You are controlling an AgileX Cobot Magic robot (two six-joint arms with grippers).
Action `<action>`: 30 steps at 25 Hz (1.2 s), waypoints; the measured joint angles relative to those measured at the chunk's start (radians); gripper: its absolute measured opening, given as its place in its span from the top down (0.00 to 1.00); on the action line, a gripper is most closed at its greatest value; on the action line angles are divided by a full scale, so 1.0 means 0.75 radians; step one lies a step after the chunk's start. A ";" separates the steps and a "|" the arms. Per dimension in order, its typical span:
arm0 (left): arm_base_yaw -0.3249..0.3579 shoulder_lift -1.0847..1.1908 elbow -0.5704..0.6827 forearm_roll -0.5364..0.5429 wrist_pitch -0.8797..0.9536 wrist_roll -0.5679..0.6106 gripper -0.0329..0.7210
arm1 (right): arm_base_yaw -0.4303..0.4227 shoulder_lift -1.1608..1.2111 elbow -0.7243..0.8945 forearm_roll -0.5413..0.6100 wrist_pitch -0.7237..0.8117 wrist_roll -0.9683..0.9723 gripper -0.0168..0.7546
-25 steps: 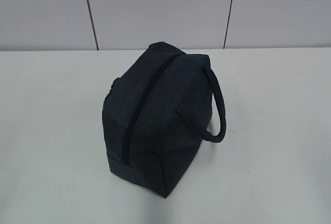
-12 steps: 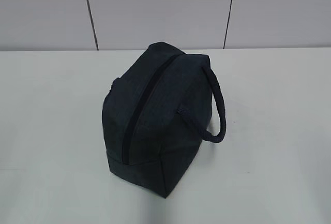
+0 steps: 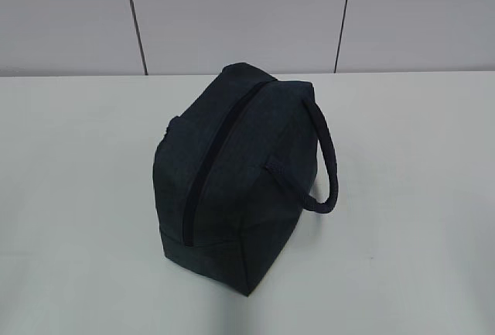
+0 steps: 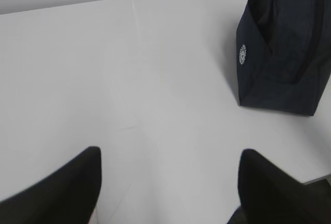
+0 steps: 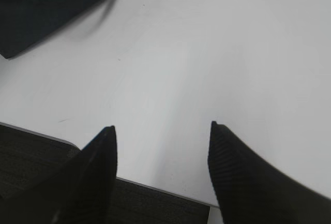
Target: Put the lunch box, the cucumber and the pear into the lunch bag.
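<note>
The dark navy lunch bag (image 3: 232,172) stands on the white table with its zipper closed along the top and its strap handle (image 3: 325,165) looping out to the right. Its end panel with a small round white logo shows at the upper right of the left wrist view (image 4: 284,53), and a corner of the lunch bag shows at the upper left of the right wrist view (image 5: 46,6). My left gripper (image 4: 170,154) is open over bare table, well short of the bag. My right gripper (image 5: 163,128) is open above the table's near edge. The lunch box, cucumber and pear are out of view.
The white table (image 3: 418,196) runs back to a grey panelled wall (image 3: 247,10). The table's front edge (image 5: 155,187) crosses the right wrist view, with dark ribbed flooring below it. Neither arm appears in the exterior view.
The bag has not moved in the exterior view, and no arm has entered it.
</note>
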 joint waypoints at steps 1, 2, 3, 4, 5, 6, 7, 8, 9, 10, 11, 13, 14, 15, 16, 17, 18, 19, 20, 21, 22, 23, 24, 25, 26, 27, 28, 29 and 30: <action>0.000 0.000 0.000 -0.010 0.000 0.000 0.32 | 0.000 0.000 0.000 0.000 0.000 0.000 0.40; 0.000 0.000 0.000 -0.018 0.000 0.000 0.33 | 0.000 0.000 0.000 0.000 -0.003 0.000 0.40; 0.000 0.000 0.000 -0.021 0.000 0.000 0.34 | 0.000 0.000 0.000 0.000 -0.003 0.000 0.40; 0.000 0.000 0.000 -0.021 0.000 0.000 0.35 | 0.000 0.000 0.000 0.000 -0.003 0.001 0.40; 0.000 0.000 0.000 -0.015 0.000 0.000 0.37 | 0.000 0.000 0.000 0.000 -0.003 0.001 0.40; 0.000 0.000 0.000 -0.012 0.000 0.000 0.38 | 0.000 0.000 0.000 0.000 -0.003 0.001 0.40; 0.000 0.000 0.000 -0.012 0.000 0.000 0.38 | 0.000 0.000 0.000 0.000 -0.003 0.001 0.40; 0.000 0.000 0.000 -0.012 0.000 0.000 0.38 | 0.000 0.000 0.000 0.000 -0.003 0.003 0.40; 0.000 0.000 0.000 -0.012 0.000 0.000 0.39 | 0.000 0.000 0.000 0.000 -0.003 0.003 0.40; 0.000 0.000 0.000 -0.012 0.000 0.000 0.39 | 0.000 0.000 0.000 0.000 -0.003 0.003 0.40; 0.000 0.000 0.000 -0.012 0.000 0.000 0.39 | 0.000 0.000 0.000 0.000 -0.003 0.003 0.40; 0.000 0.000 0.000 -0.012 0.000 0.000 0.39 | 0.000 0.000 0.000 0.000 -0.003 0.003 0.40; 0.000 0.000 0.000 -0.012 0.000 0.000 0.40 | 0.000 0.000 0.000 0.000 -0.003 0.003 0.40; 0.000 0.000 0.000 -0.012 0.000 0.000 0.40 | 0.000 0.000 0.000 0.000 -0.003 0.003 0.40; 0.000 0.000 0.000 -0.011 0.000 0.000 0.41 | 0.000 0.000 0.000 0.000 -0.003 0.003 0.40; 0.000 0.000 0.000 -0.011 0.000 0.000 0.42 | 0.000 0.000 0.000 0.000 -0.003 0.003 0.40; 0.000 0.000 0.000 -0.011 0.000 0.000 0.43 | 0.000 0.000 0.000 0.000 -0.003 0.003 0.40; 0.000 0.000 0.000 -0.011 0.000 0.000 0.44 | 0.000 0.000 0.000 0.000 -0.003 0.003 0.40; 0.002 0.000 0.000 -0.011 0.000 0.000 0.45 | 0.000 0.000 0.000 0.000 -0.003 0.003 0.40; 0.013 0.000 0.000 -0.011 0.000 0.000 0.45 | -0.007 0.000 0.000 0.000 -0.003 0.003 0.40; 0.039 0.000 0.000 -0.011 0.000 0.000 0.45 | -0.021 0.000 0.000 0.000 -0.003 0.003 0.40; 0.077 0.000 0.000 -0.013 0.000 0.000 0.46 | -0.041 -0.006 0.000 0.000 -0.003 0.003 0.40; 0.112 0.000 0.000 -0.013 0.000 0.000 0.46 | -0.061 -0.015 0.000 0.000 -0.003 0.003 0.40; 0.157 0.000 0.000 -0.013 0.000 0.000 0.46 | -0.084 -0.029 0.000 0.000 -0.003 0.003 0.40; 0.193 0.000 0.000 -0.013 0.000 0.000 0.46 | -0.108 -0.051 0.000 0.000 -0.003 0.003 0.40; 0.235 0.000 0.000 -0.013 0.000 0.000 0.46 | -0.129 -0.071 0.000 0.000 -0.003 0.003 0.40; 0.272 0.000 0.000 -0.013 0.000 0.000 0.47 | -0.143 -0.078 0.000 0.000 -0.005 0.003 0.40; 0.302 0.000 0.000 -0.013 0.000 0.000 0.47 | -0.149 -0.084 0.000 0.000 -0.005 0.003 0.40; 0.326 0.000 0.000 -0.013 -0.001 0.000 0.48 | -0.155 -0.084 0.000 0.000 -0.005 0.003 0.40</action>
